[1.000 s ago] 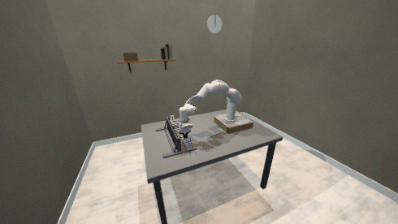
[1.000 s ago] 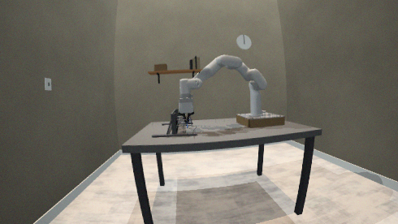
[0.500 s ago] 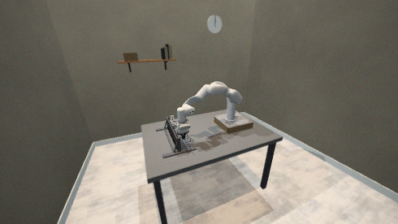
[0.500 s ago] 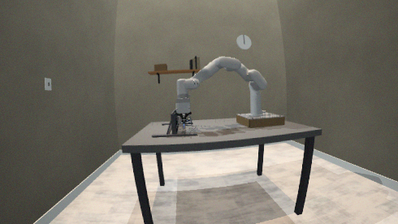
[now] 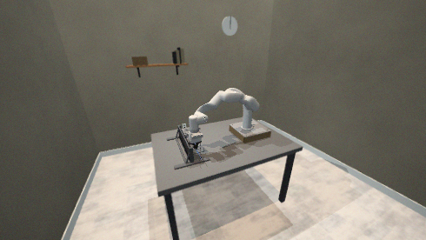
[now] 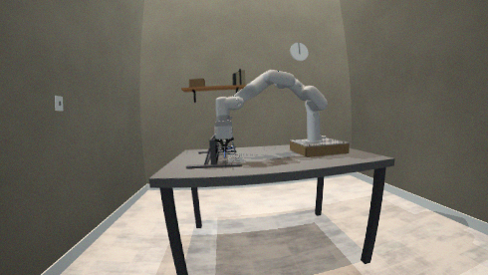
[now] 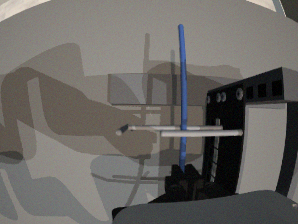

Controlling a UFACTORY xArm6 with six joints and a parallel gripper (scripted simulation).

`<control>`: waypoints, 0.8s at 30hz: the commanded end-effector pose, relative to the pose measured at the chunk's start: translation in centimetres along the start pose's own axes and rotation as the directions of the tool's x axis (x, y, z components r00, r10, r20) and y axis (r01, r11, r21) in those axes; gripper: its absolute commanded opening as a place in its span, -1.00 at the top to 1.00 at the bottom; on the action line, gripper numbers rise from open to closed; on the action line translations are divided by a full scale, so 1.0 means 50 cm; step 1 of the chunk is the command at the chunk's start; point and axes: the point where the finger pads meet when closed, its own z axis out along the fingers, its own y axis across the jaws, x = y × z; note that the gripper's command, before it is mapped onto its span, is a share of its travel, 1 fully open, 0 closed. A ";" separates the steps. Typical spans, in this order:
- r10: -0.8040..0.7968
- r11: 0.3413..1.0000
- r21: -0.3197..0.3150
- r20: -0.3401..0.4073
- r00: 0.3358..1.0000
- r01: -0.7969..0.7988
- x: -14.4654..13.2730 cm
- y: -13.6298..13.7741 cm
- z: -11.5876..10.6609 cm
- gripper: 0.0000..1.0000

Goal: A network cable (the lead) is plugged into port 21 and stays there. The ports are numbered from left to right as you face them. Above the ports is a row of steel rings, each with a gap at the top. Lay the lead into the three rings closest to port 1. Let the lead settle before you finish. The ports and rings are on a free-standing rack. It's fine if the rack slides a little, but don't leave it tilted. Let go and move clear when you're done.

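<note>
The dark free-standing rack [image 5: 186,145] stands upright on the left part of the grey table; it also shows in the exterior view [image 6: 214,151] and at the right of the wrist view [image 7: 248,136], where I see its port holes. My gripper [image 5: 196,147] hangs just to the right of the rack, low over the table, also seen from the side [image 6: 225,147]. It is shut on the blue lead [image 7: 181,96], which runs straight away from the dark fingers [image 7: 182,179] in the wrist view. The steel rings are too small to make out.
The arm's base sits on a wooden block [image 5: 249,131] at the table's far right. A thin steel rod [image 7: 182,133] crosses the lead in the wrist view. The rack's flat foot [image 6: 214,165] reaches toward the table's front edge.
</note>
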 end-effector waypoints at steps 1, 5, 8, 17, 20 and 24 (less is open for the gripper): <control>0.000 1.000 -0.006 -0.001 1.000 0.000 0.001 0.004 -0.006 1.00; 0.000 1.000 -0.006 -0.001 1.000 0.000 0.001 0.004 -0.006 1.00; 0.000 1.000 -0.006 -0.001 1.000 0.000 0.001 0.004 -0.006 1.00; 0.000 1.000 -0.006 -0.001 1.000 0.000 0.001 0.004 -0.006 0.33; 0.000 1.000 -0.006 -0.001 1.000 0.000 0.001 0.004 -0.006 0.33; 0.000 1.000 -0.006 -0.001 1.000 0.000 0.001 0.004 -0.006 0.33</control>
